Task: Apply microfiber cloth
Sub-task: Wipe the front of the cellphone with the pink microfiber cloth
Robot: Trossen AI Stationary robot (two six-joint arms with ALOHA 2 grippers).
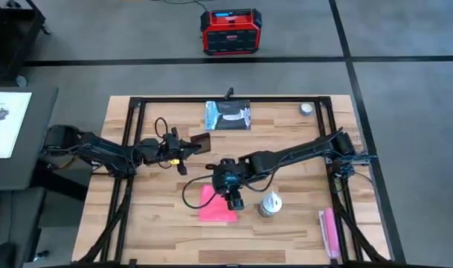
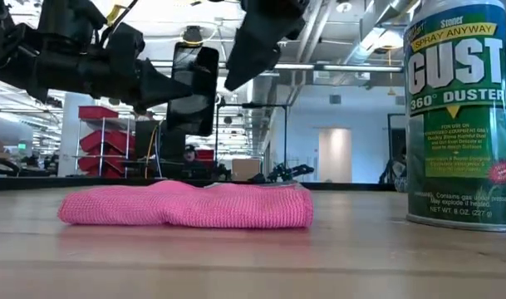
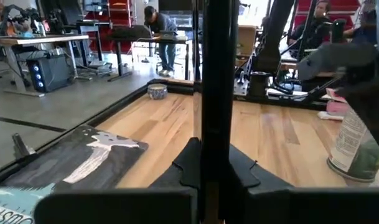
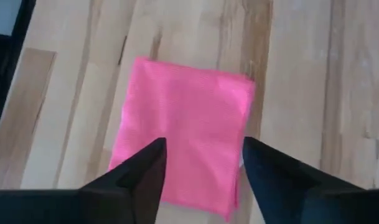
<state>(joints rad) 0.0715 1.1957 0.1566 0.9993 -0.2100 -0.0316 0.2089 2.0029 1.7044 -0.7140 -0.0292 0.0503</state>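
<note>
The microfiber cloth, a folded pink square, lies flat on the wooden table, also in the low view and the right wrist view. My right gripper hangs open above it, pointing down, one finger over each side of its near part, clear of it. My left gripper is left of the cloth, shut on a black phone held in the air. My left gripper pinches the phone between its two fingers, one on each flat face, at about the middle of its height. The fingers come level from the table's left. The phone stands upright and is lifted clear of the table.
A duster spray can stands just right of the cloth. A narrow pink oblong lies near the front right corner. A dark package and a small round tin sit by the far edge. Black frame rails border the table.
</note>
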